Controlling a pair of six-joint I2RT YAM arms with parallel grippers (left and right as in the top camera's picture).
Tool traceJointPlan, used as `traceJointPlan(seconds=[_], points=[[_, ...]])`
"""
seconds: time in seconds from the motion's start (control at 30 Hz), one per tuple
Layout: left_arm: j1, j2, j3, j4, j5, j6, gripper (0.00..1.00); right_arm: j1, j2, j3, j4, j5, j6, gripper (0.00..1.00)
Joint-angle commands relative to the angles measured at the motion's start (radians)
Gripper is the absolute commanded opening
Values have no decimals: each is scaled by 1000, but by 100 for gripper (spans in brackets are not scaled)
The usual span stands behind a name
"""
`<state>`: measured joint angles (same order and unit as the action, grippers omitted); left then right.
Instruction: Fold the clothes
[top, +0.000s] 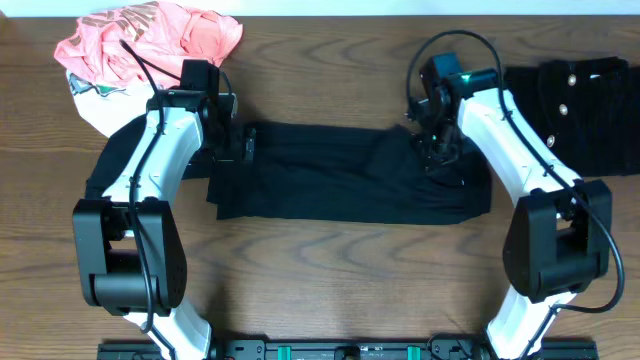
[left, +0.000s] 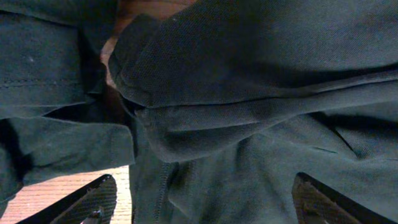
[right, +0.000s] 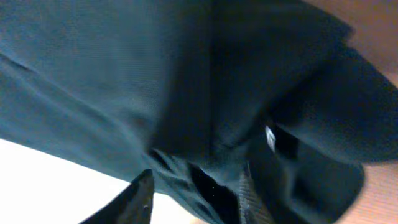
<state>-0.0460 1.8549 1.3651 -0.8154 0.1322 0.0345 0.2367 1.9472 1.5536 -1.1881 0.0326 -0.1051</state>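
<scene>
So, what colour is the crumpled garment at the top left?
The garment is coral pink; the overhead view shows it best.

Overhead: bright, even, sharp, with faint shadows on the desk (top: 330, 270). Left wrist: dim, shirt (left: 249, 81) in focus. Right wrist: smeared with blur, blown white at 8 o'clock.

My left arm (top: 152, 160) and right arm (top: 505, 135) wear white shells over black joints, trailing thin black cables (top: 450, 34); my pincer fingers (left: 93, 199) are black.

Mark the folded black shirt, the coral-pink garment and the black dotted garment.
folded black shirt (top: 320, 185): overhead view, its centre.
coral-pink garment (top: 170, 30): overhead view, top folds.
black dotted garment (top: 600, 110): overhead view, its middle.
</scene>
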Motion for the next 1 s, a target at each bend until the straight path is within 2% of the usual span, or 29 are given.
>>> traceJointPlan(seconds=[0.0,0.2,0.37,0.47,0.53,0.7,0.97], points=[[3,-24,-3,-4,10,18,90,-29,-21,-1,16,110,30,55],[3,-24,-3,-2,10,18,90,-47,-21,69,27,43,44,52],[3,-24,-3,-2,10,18,90,-46,-21,110,29,-119,35,39],[3,-24,-3,-3,10,17,90,-46,-21,113,25,-256,27,38],[3,-24,-3,-8,10,12,90,-46,-21,113,18,-343,11,39],[18,-24,-3,-43,27,-36,91,-46,-21,113,9,-416,11,56],[74,-22,-16,-65,180,-32,91,-30,-21,113,10,-433,-14,61]])
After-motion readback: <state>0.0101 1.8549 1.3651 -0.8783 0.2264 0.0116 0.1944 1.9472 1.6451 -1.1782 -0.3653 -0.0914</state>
